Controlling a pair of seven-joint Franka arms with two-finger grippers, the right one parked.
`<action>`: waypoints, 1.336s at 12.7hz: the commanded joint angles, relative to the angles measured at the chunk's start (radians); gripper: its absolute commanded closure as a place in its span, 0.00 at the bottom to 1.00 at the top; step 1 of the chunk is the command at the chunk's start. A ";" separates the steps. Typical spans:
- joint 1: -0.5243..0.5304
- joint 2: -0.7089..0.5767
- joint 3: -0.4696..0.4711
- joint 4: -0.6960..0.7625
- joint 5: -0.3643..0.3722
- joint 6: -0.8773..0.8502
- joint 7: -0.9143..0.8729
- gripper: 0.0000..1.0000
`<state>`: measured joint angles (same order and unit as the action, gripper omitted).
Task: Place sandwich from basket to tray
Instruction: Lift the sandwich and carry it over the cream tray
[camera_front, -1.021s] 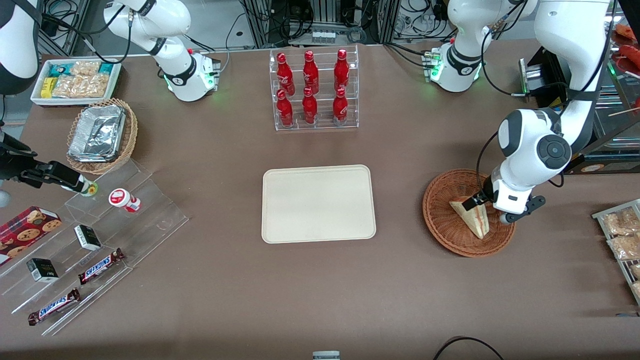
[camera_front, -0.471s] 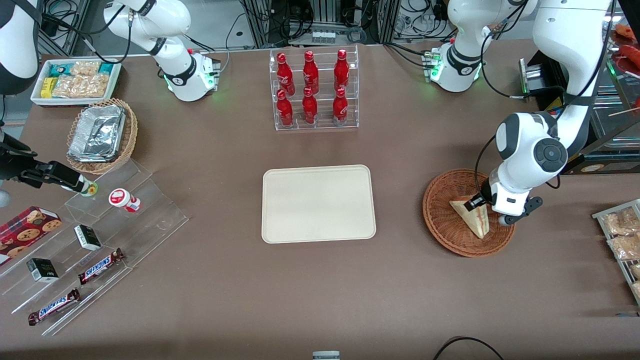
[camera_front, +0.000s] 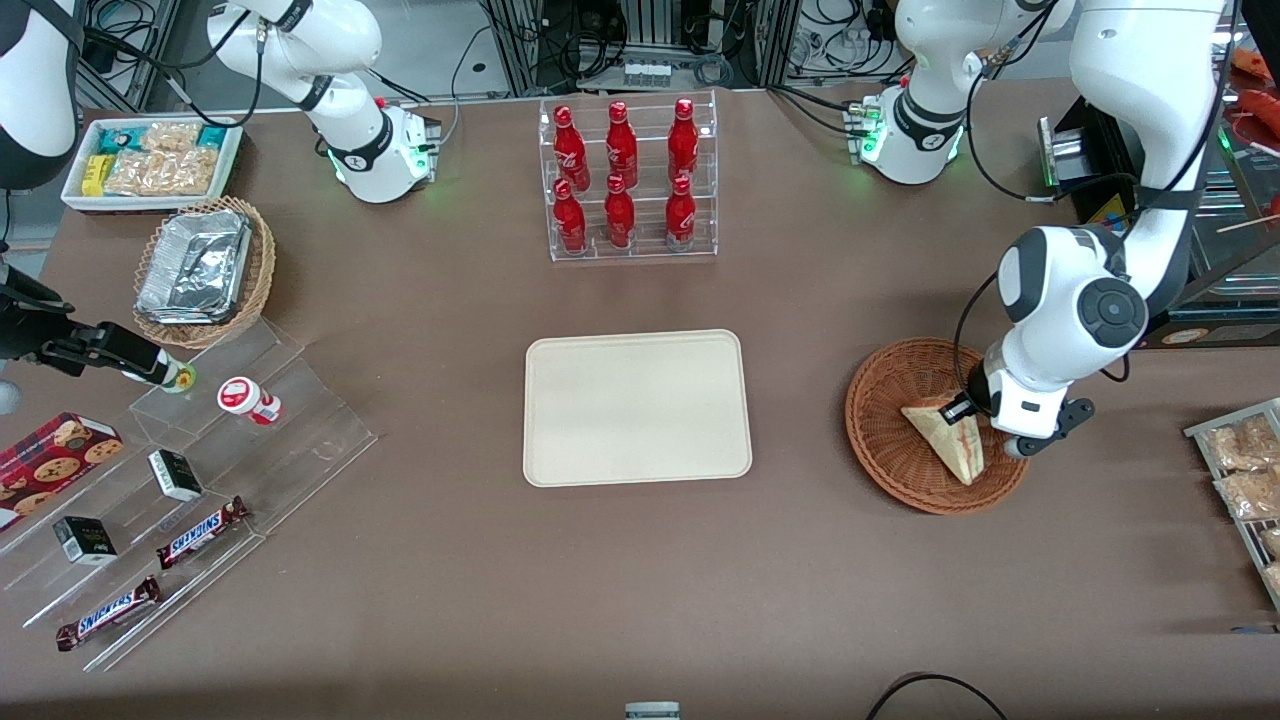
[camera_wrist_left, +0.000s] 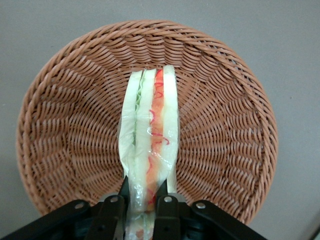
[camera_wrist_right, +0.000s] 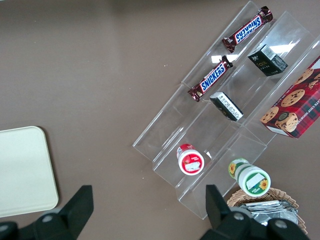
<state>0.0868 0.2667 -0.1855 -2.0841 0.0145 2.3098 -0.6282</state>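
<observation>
The sandwich is a clear-wrapped wedge with red, orange and green filling, standing on edge in the reddish-brown wicker basket toward the working arm's end of the table. My left gripper is down in the basket and shut on the sandwich's wide end. In the left wrist view both black fingers press the wrap of the sandwich, and the gripper hangs over the weave of the basket. The cream tray lies bare at the table's middle, beside the basket, and its corner shows in the right wrist view.
A clear rack of red bottles stands farther from the camera than the tray. Acrylic steps with candy bars and jars, a tan basket of foil containers and a white snack bin lie toward the parked arm's end. Snack packets sit beside the basket.
The wrist has shifted a little toward the camera, and the sandwich has shifted and turned slightly with it, still inside the basket.
</observation>
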 joint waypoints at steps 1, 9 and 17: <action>-0.010 0.002 -0.018 0.117 -0.008 -0.159 0.004 1.00; -0.203 0.006 -0.057 0.189 0.002 -0.242 0.045 1.00; -0.488 0.213 -0.054 0.426 0.027 -0.244 -0.051 1.00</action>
<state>-0.3451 0.4070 -0.2525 -1.7551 0.0176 2.0861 -0.6375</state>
